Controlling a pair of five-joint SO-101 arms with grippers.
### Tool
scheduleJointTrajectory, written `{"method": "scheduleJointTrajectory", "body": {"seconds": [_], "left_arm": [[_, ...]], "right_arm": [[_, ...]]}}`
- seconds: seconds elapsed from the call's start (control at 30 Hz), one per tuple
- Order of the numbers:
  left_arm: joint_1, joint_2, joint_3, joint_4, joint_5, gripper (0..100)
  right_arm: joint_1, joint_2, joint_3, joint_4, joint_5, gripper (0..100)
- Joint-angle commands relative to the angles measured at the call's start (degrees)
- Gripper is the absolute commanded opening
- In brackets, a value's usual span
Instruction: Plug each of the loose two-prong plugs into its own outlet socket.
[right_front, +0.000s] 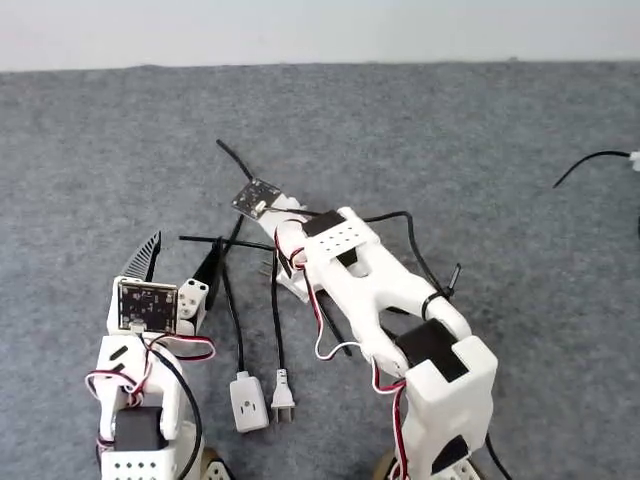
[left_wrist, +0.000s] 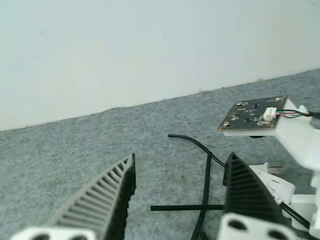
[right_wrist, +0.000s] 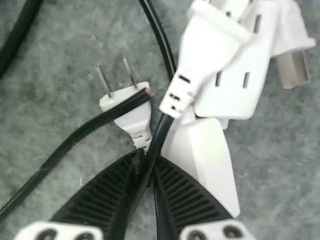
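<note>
Plug (right_wrist: 126, 102) lies just beyond the right tool (right_wrist: 146, 157) — jaws pinching a cord (right_wrist: 160, 132).

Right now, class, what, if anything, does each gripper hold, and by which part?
The right gripper pinches a black cord just behind the strain relief of a white connector. The left gripper is open and holds nothing.

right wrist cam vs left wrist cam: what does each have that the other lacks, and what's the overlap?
Right wrist: right gripper shut on a black cord, a two-prong plug lying with its prongs bare, a white outlet socket with its slots visible. Left wrist: left gripper open, the wall, the other arm's camera board. Both: grey carpet and black cabling.
</note>
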Motion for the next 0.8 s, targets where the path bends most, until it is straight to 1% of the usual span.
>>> {"method": "scheduleJointTrajectory", "body": {"seconds": [0.0,0.17,0.23,0.3,0.4,0.47,0.6,0.77], "left_arm": [[-0.26,-1.14,-0.75,-1.93,0.44,28],[-0.26,-1.14,-0.84,-1.85,0.35,28],[-0.26,-1.14,-0.84,-1.85,0.35,28],[-0.26,-1.14,-0.92,-1.85,0.35,28],[-0.09,-1.14,-0.92,-1.85,0.35,28],[0.0,-1.14,-0.92,-1.85,0.35,28],[0.09,-1.14,-0.92,-1.85,0.35,28],[0.09,-1.14,-0.92,-1.85,0.35,28]], "right_arm": [[1.27,0.22,-2.46,-0.57,-0.79,0.9],[2.68,-0.31,-4.4,0.13,-3.87,1.3],[4.62,-0.66,-7.82,3.65,-4.48,3.7],[6.81,-2.15,-12.13,8.75,-5.54,11.5],[8.92,-4.44,-15.03,14.64,-5.27,26.2],[9.27,-5.14,-14.95,15.87,-5.01,31.7],[8.92,-5.41,-15.12,15.6,-1.67,29.3],[9.27,-4.97,-14.86,9.19,1.41,26.6]]}}
